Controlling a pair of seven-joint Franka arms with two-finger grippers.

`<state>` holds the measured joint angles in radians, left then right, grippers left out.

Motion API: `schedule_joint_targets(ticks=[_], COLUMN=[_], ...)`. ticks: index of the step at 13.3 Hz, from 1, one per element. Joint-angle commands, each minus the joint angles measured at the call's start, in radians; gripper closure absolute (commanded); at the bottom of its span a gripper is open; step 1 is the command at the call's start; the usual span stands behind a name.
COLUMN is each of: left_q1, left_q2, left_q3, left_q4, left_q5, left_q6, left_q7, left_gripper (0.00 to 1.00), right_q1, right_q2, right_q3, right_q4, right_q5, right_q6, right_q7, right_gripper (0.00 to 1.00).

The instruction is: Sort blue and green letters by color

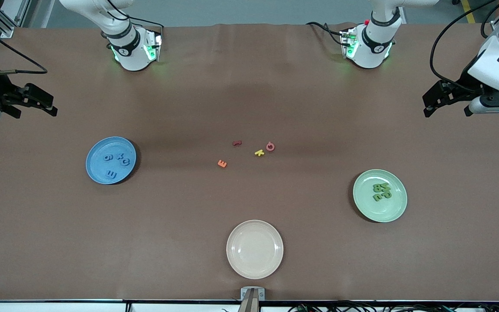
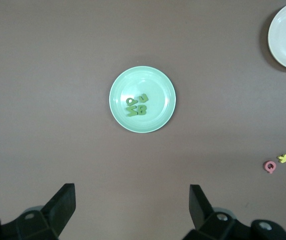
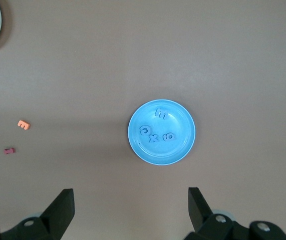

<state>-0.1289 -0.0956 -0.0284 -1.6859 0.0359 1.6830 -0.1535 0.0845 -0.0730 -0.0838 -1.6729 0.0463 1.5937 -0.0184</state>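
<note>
Several blue letters (image 1: 111, 174) lie on the blue plate (image 1: 98, 167) toward the right arm's end of the table; the right wrist view shows these letters (image 3: 156, 131) on that plate (image 3: 178, 150). Several green letters (image 1: 381, 190) lie bunched on the green plate (image 1: 394, 208) toward the left arm's end; the left wrist view shows them (image 2: 137, 106) on that plate (image 2: 158, 90). My right gripper (image 1: 36, 113) is open and empty, high over bare table (image 3: 131, 200). My left gripper (image 1: 446, 112) is open and empty, also high over bare table (image 2: 132, 200).
An empty white plate (image 1: 254, 248) sits near the front camera's edge. In mid-table lie loose letters: dark red (image 1: 237, 142), yellow (image 1: 259, 152), pink (image 1: 270, 146) and orange (image 1: 222, 163). Both arm bases stand along the table's robot edge.
</note>
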Motion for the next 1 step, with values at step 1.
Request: schedule_joint_targets(ticks=[1], left_q1=[0.003], left_q2=[0.008], left_q3=[0.001], left_q4=[0.032], left_q5=[-0.005], left_q6=[-0.045], left_q7=[0.022], left_gripper=[0.00], right_q1=[-0.006], right_q2=[-0.027], right_q3=[-0.005], right_q4=[-0.024], right_q5=[-0.005], right_q6=[0.009], right_q7=[0.006], right_gripper=[0.00])
